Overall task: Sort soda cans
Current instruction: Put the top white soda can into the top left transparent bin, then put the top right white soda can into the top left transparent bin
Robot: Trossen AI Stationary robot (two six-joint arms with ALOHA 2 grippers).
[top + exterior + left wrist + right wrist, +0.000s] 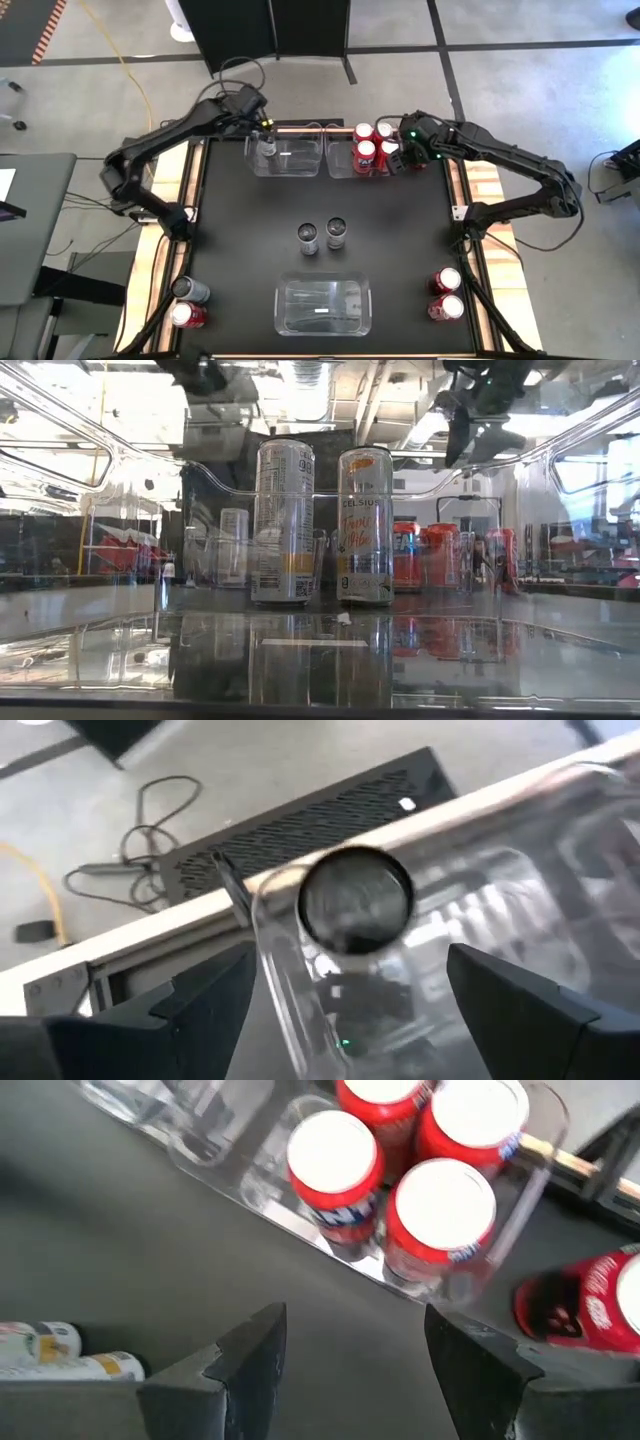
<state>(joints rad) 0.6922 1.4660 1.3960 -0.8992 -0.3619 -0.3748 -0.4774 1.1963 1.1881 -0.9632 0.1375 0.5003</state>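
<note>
The table (pixel 230 230) top is matte black with pale wooden edges. At its centre two silver-grey soda cans (pixel 322 236) stand side by side, with white labels, dark small print and orange lettering. At the far edge, a clear bin (pixel 345 165) holds red cans (pixel 372 147) with white tops and white markings. More red cans (pixel 446 293) stand near the table's right edge, while a grey one (pixel 189 290) and a red one (pixel 186 316) stand near its left edge. Both arms are dark.

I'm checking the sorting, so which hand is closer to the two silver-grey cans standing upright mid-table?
Roughly equal, the right marginally nearer. The left hand hovers over the far-left clear plastic bin, the right hand beside the far-right bin of red cans; the silver-grey cans stand apart from both.
</note>
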